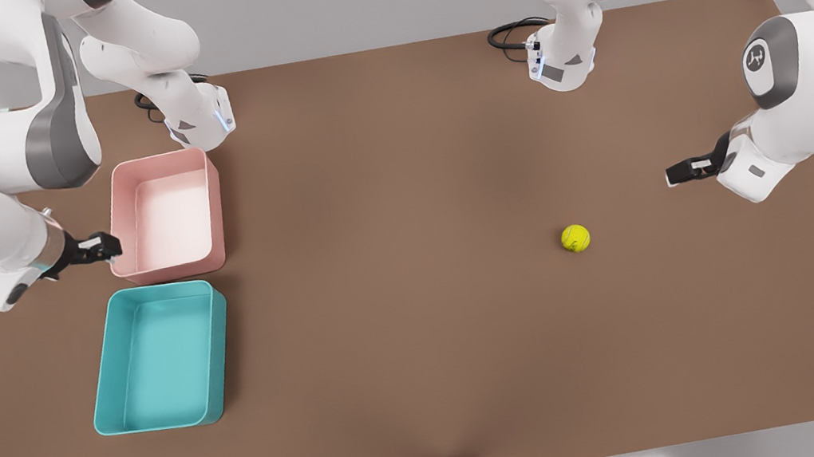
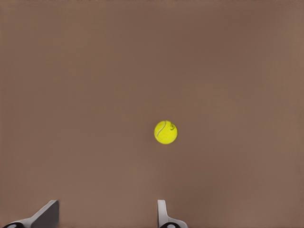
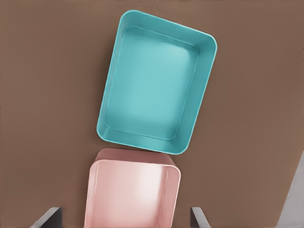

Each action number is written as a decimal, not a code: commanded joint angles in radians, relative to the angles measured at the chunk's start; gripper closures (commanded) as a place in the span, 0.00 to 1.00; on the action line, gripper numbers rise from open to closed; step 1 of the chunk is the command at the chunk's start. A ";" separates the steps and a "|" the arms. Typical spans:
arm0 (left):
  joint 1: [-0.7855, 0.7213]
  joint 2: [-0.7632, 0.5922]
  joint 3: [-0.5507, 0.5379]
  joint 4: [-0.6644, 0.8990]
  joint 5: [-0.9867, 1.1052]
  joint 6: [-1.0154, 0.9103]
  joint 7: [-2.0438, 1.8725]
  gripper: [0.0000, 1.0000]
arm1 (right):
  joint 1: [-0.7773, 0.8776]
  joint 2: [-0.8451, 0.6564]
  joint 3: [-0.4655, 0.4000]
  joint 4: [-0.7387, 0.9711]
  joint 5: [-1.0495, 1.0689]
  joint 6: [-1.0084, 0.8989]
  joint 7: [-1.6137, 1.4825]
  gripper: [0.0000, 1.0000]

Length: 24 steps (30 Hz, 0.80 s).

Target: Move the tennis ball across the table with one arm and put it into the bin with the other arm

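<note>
The tennis ball point(image 1: 575, 238) lies alone on the bare worktop point(image 1: 405, 325), well apart from the bin point(image 1: 160, 358). My left gripper point(image 1: 681, 172) hovers near the ball, just beyond it on the side away from the bin, fingers spread and empty, so this arm is the nearer one. My right gripper point(image 1: 104, 245) waits spread beside the pink tub point(image 1: 167, 216), near the bin.
</note>
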 commanded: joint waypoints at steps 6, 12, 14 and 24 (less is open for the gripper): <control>-0.057 0.101 -0.052 -0.270 -0.003 0.364 0.130 0.71 | 0.006 0.031 -0.007 0.021 0.013 0.019 0.227 0.00; -0.076 0.141 -0.052 -0.429 0.201 0.703 1.331 0.79 | 0.014 0.035 0.001 0.033 0.042 0.025 0.222 0.00; -0.044 0.179 -0.051 -0.494 0.082 0.719 1.562 0.79 | 0.011 0.037 0.001 0.033 0.066 0.025 0.193 0.00; -0.016 0.270 -0.052 -0.586 0.092 0.934 1.835 0.79 | 0.008 0.034 0.001 0.011 0.071 0.033 0.170 0.00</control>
